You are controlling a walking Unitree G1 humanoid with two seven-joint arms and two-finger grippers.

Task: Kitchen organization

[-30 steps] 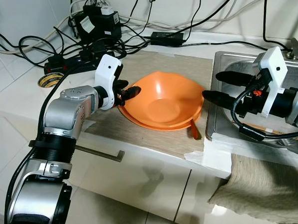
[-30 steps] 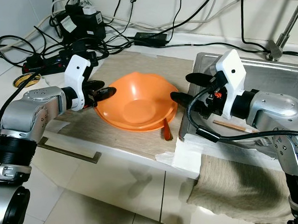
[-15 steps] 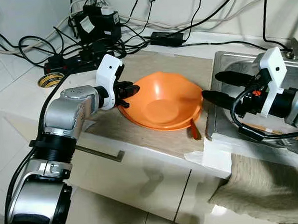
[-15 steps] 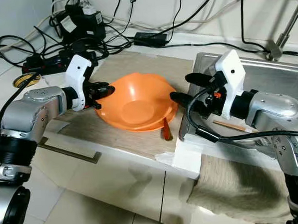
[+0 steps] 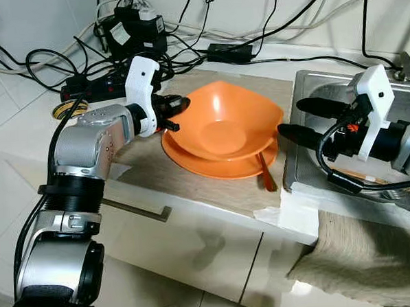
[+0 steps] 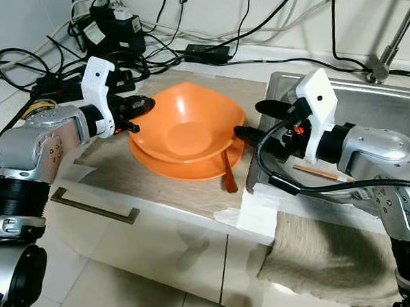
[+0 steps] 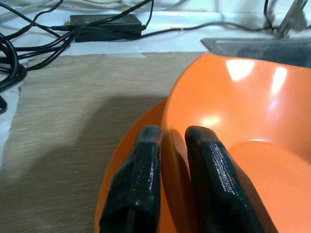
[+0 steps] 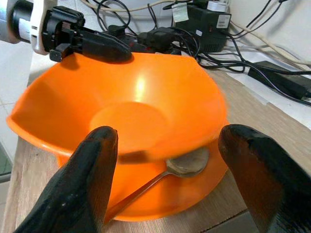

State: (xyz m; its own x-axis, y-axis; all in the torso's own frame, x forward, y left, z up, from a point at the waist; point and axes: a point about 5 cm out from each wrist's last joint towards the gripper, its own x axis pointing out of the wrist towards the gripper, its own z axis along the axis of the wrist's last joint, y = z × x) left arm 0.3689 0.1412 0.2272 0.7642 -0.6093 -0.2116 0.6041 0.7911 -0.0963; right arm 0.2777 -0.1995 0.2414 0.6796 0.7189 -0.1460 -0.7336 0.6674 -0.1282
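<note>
Bowl [image 5: 227, 125] now raised in left hand [image 5: 170, 113].

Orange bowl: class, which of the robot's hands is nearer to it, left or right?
Left. The left hand pinches the orange bowl's rim between its fingers; the right hand hangs open beside it, over the sink edge, not touching.

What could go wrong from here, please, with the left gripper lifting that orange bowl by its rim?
The left gripper pinches only one edge of the orange bowl, so the tilted bowl could slip and drop onto the orange plate. The spoon lies across the plate under the bowl and may get knocked off the counter.
</note>
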